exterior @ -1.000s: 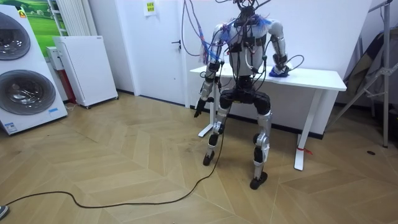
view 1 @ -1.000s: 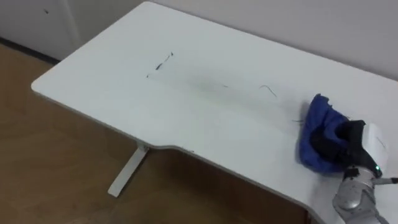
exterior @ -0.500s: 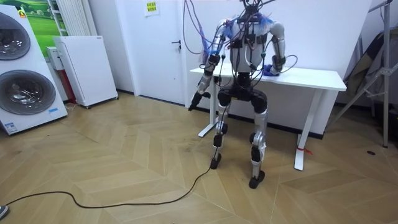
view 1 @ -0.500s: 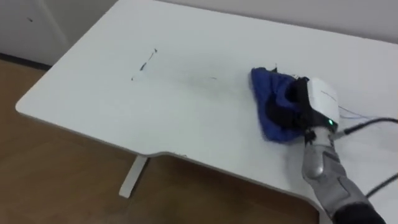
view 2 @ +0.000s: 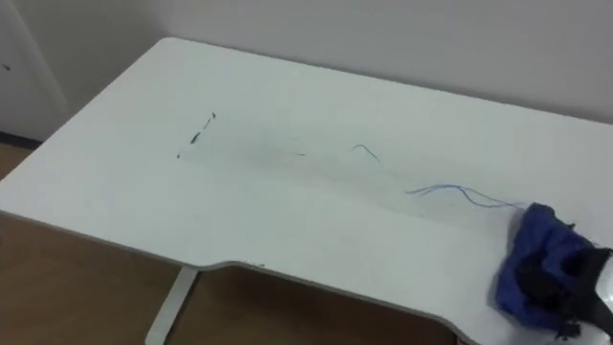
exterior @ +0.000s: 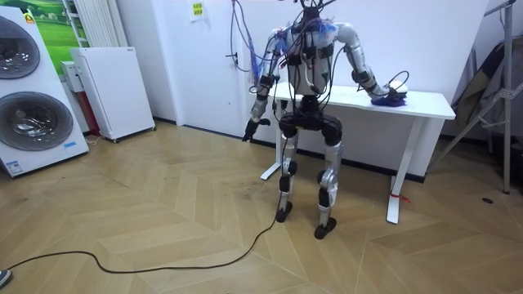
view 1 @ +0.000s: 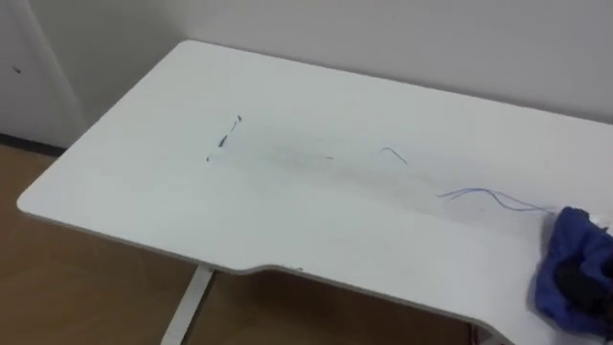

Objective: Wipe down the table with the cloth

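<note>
Seemingly the right robot hand [view 2: 570, 292] grips the bunched cloth [view 2: 527, 254], pressing it to the counter [view 2: 287, 220] to rub out the marks [view 2: 196, 134].

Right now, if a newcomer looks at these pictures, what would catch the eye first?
The blue cloth stands out most, bunched at the right near edge of the white table with the robot's right hand on it. Next come thin marks on the tabletop: a dark stroke toward the left and a blue squiggle beside the cloth.
</note>
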`<state>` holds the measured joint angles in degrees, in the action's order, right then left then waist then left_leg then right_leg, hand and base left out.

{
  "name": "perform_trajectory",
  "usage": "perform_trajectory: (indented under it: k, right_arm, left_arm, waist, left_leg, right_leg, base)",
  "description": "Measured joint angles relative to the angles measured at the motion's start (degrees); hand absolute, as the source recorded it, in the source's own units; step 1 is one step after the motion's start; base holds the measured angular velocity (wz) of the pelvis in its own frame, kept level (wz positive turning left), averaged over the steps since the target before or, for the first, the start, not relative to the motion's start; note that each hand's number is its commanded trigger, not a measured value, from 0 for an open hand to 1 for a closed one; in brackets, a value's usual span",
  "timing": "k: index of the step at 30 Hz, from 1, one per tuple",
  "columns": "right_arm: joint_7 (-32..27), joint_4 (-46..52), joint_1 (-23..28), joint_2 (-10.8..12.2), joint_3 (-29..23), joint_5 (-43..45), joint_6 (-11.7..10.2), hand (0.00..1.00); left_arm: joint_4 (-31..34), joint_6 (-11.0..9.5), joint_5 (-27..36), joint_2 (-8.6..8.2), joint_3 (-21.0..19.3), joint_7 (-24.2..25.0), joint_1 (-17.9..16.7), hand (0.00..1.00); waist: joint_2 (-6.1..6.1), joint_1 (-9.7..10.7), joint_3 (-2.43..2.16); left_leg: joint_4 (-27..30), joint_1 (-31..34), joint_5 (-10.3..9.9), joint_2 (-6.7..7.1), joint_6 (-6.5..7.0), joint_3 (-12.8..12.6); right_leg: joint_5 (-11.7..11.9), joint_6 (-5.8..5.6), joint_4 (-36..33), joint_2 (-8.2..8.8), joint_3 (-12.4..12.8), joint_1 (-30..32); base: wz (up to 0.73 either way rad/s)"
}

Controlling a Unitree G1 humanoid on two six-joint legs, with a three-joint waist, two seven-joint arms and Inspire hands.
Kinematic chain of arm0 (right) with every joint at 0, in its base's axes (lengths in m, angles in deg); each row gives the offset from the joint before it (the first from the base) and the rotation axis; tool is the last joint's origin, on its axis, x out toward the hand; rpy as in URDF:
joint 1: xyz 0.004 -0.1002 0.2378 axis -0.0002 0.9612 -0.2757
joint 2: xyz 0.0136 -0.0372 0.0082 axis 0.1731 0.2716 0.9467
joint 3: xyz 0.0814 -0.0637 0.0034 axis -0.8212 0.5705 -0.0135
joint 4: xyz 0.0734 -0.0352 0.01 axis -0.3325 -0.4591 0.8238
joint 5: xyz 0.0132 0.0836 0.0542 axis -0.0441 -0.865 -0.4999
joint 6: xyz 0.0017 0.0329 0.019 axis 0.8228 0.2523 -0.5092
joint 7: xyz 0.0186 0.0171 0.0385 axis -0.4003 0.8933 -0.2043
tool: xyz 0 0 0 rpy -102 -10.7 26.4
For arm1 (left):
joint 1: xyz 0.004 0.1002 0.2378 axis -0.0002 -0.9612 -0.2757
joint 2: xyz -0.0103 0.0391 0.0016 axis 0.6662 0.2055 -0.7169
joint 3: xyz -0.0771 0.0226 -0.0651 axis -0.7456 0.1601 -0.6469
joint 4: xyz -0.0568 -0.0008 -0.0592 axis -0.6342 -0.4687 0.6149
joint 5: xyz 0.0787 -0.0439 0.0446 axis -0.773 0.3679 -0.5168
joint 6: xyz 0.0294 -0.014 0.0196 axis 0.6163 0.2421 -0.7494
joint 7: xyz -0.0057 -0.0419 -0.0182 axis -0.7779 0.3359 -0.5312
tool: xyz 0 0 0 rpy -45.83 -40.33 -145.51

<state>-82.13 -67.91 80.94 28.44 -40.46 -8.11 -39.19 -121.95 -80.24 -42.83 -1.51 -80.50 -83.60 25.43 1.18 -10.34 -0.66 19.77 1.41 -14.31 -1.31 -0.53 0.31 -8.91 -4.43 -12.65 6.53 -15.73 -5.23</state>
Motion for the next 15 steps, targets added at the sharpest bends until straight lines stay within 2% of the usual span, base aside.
perform_trajectory:
  k: [1, 2, 3, 5, 6, 7, 8, 9, 11, 13, 14, 15]
  right_arm:
    - [0.68, 1.45, -0.71, 0.44, 1.54, 0.83, 1.25, 1.00]
    - [2.29, 4.38, -2.61, 1.57, 5.69, 3.40, 3.15, 1.00]
    - [3.47, 5.41, -4.17, 2.26, 8.04, 5.08, 3.59, 1.00]
    - [8.11, 5.74, -12.15, 3.92, 16.49, 10.84, 3.08, 1.00]
    - [9.78, 5.78, -15.45, 4.01, 18.56, 11.76, 2.61, 1.00]
    - [10.35, 5.79, -16.77, 4.02, 18.85, 12.01, 2.29, 1.00]
    - [10.81, 5.73, -18.74, 3.99, 18.82, 12.01, 2.12, 1.00]
    - [10.82, 5.72, -19.77, 3.81, 18.76, 12.01, 2.10, 1.00]
    - [10.82, 5.04, -19.68, 2.43, 18.29, 11.60, 1.31, 1.00]
    - [10.29, 2.33, -17.00, 0.48, 17.58, 11.01, 0.59, 1.00]
    - [8.32, 1.75, -12.99, 0.24, 13.68, 8.50, -2.31, 1.00]
    - [6.49, 1.51, -9.95, 0.21, 11.17, 7.11, -4.58, 1.00]
  left_arm:
    - [-0.05, 0.22, 0.00, -0.19, 0.43, 0.02, 0.32, 0.00]
    - [-0.90, 0.59, -0.06, -0.47, 1.27, 0.13, 1.01, 0.00]
    - [-1.66, 0.67, -0.05, -0.64, 1.59, 0.43, 1.54, 0.00]
    - [-2.83, 0.76, -0.30, -0.99, 3.31, 1.62, 3.93, 0.00]
    - [-1.92, 0.79, -0.51, -1.10, 4.28, 1.89, 4.36, 0.00]
    - [-1.38, 0.88, -0.52, -1.07, 4.74, 1.92, 4.36, 0.00]
    - [-0.62, 1.06, -0.46, -1.05, 4.85, 2.02, 4.06, 0.00]
    - [0.05, 1.54, -0.17, -0.77, 4.82, 2.06, 2.97, 0.00]
    - [0.39, 2.02, 0.00, -0.33, 4.68, 2.15, 1.31, 0.00]
    - [0.46, 2.26, -0.01, 0.12, 4.54, 2.14, -0.96, 0.00]
    - [0.44, 2.14, -0.30, 0.28, 3.30, 2.16, -2.06, 0.00]
    - [0.36, 2.09, -0.51, 0.45, 1.82, 2.15, -2.95, 0.00]
  waist:
    - [-0.01, -0.69, 0.01]
    - [-0.13, -1.82, 0.18]
    - [-0.23, -2.47, 0.31]
    - [-0.30, -4.34, 0.99]
    - [-0.31, -4.74, 1.47]
    - [-0.26, -5.36, 1.50]
    - [-0.32, -6.90, 1.66]
    - [0.16, -7.22, 1.42]
    - [0.37, -7.15, 1.30]
    - [0.51, -6.45, 1.23]
    - [0.79, -5.17, 1.17]
    - [1.20, -3.92, 1.08]
  left_leg:
    - [-0.16, 0.00, 0.02, 0.00, 0.00, 0.31]
    - [-0.23, 0.08, -0.01, 0.00, -0.05, 1.66]
    - [-0.21, 0.18, -0.04, -0.02, -0.14, 2.53]
    - [-0.13, 1.17, 0.23, 0.02, -0.78, 5.32]
    - [-0.14, 1.92, 0.58, 0.08, -1.15, 6.56]
    - [-0.23, 2.28, 0.79, 0.10, -1.25, 6.98]
    - [-0.85, 2.33, 1.32, 0.22, -1.26, 7.84]
    - [-1.36, 2.61, 1.94, 0.72, -1.29, 9.39]
    - [-1.48, 2.88, 2.23, 1.19, -1.30, 10.14]
    - [-1.89, 2.77, 2.42, 1.43, -1.16, 9.96]
    - [-2.28, 2.50, 2.64, 1.63, -0.93, 9.45]
    - [-2.72, 1.78, 2.82, 1.72, -0.67, 7.80]
  right_leg:
    - [0.29, 0.34, -0.03, -0.33, 0.00, 0.42]
    - [0.72, 1.02, -0.02, -1.09, -0.08, 1.12]
    - [0.91, 1.34, 0.00, -1.51, -0.09, 1.47]
    - [0.73, 2.35, 0.04, -2.59, -0.31, 2.42]
    - [0.15, 2.58, 0.08, -2.72, -1.08, 2.59]
    - [-0.08, 2.71, -0.02, -2.72, -1.49, 2.84]
    - [-0.48, 2.90, 0.05, -2.77, -1.70, 3.33]
    - [-0.99, 3.00, 0.16, -2.83, -1.70, 3.25]
    - [-1.68, 2.89, 0.31, -2.64, -2.17, 2.88]
    - [-1.90, 2.56, 0.74, -2.37, -3.59, 1.85]
    - [-2.05, 2.31, 1.25, -2.12, -4.31, 0.60]
    - [-2.34, 1.83, 1.33, -1.76, -4.43, -0.52]
  base:
    - [-0.69]
    - [-0.52]
    - [-0.46]
    - [0.06]
    - [0.45]
    - [0.54]
    - [0.56]
    - [0.60]
    - [0.57]
    - [0.65]
    - [0.89]
    - [0.77]
